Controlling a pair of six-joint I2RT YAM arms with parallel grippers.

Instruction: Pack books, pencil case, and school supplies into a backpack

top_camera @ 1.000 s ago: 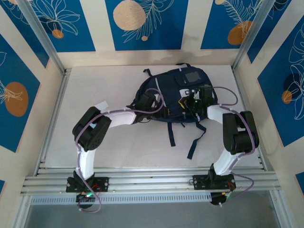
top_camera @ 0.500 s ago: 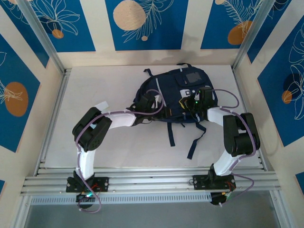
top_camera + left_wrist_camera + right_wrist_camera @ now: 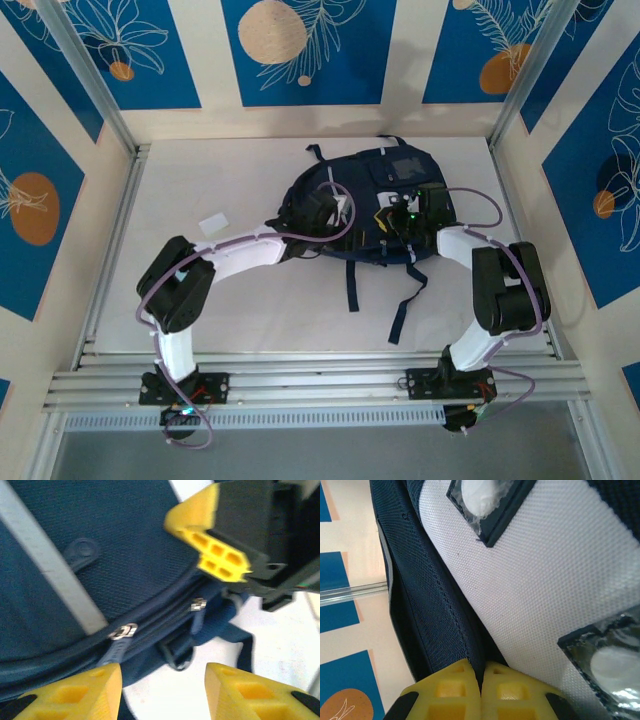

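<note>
My left jaws spread near a zipper pull [image 3: 122, 631] of the backpack [image 3: 125, 550]; my right jaws pressed together beside its white patch [image 3: 530, 595].

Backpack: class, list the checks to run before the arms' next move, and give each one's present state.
1. Left fingers open, zip pull just ahead: ok.
2. Right fingers shut at backpack seam: ok.
3. Fabric actually pinched: cannot tell.
4. Zip fully closed: cannot tell.
5. All supplies packed: not ok, whitish piece lies on table.
</note>
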